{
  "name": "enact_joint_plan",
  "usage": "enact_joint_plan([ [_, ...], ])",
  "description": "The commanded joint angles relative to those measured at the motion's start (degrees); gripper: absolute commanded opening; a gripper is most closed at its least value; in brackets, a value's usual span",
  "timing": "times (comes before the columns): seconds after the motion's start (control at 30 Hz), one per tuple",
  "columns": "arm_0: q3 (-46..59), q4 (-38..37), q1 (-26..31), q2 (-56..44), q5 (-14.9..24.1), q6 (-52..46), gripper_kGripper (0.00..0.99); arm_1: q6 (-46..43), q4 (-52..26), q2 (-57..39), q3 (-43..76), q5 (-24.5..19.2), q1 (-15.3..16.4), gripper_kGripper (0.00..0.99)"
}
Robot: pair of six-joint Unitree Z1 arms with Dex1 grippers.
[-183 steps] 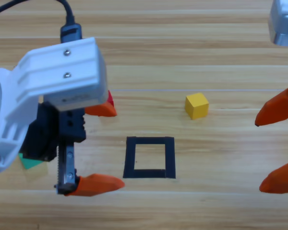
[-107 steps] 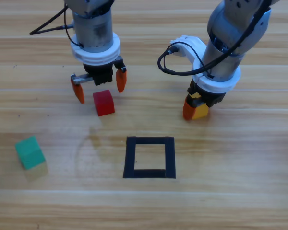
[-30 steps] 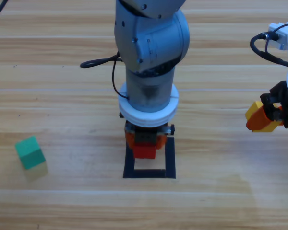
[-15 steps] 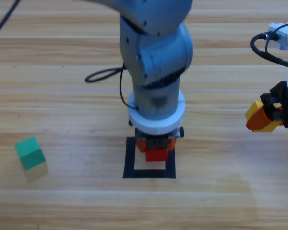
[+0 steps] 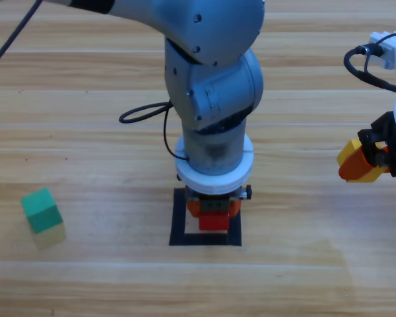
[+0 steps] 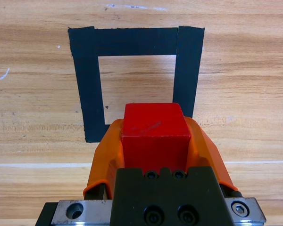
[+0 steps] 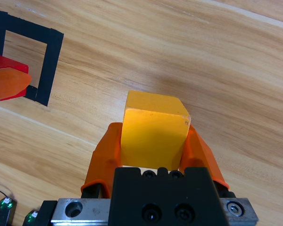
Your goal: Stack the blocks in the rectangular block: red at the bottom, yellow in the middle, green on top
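Three small plain cubes: teal-green cube [image 5: 42, 210] on the wooden desk [image 5: 105, 277] at left; red cube [image 5: 213, 220] clamped in left pincer [image 5: 214, 210] over black tape square [image 5: 179, 224]; yellow cube [image 5: 349, 154] clamped in right pincer [image 5: 362, 164], well right.

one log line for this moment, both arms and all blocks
left gripper: shut on red cube, over tape square | right gripper: shut on yellow cube, waiting right | green cube: on table, left
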Motion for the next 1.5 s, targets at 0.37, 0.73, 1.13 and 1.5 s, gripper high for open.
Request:
enact_joint_plan([
  [0.37,3.0,-2.6,2.2,2.3,-1.4,3.1,0.04,-0.4,0.6,1.2,0.7,0.1,-0.6,0.161],
  [0.73,3.9,-3.4,3.3,2.4,-1.4,3.5,0.04,-0.5,0.6,1.1,0.7,0.1,-0.6,0.161],
  [1.13,3.9,-4.3,3.3,4.1,-1.3,3.5,0.041,-0.5,0.5,1.1,0.8,0.1,-0.7,0.161],
  [1.5,3.2,-4.5,3.3,5.5,-1.3,3.4,0.043,-0.5,0.5,1.0,0.8,0.1,-0.6,0.161],
])
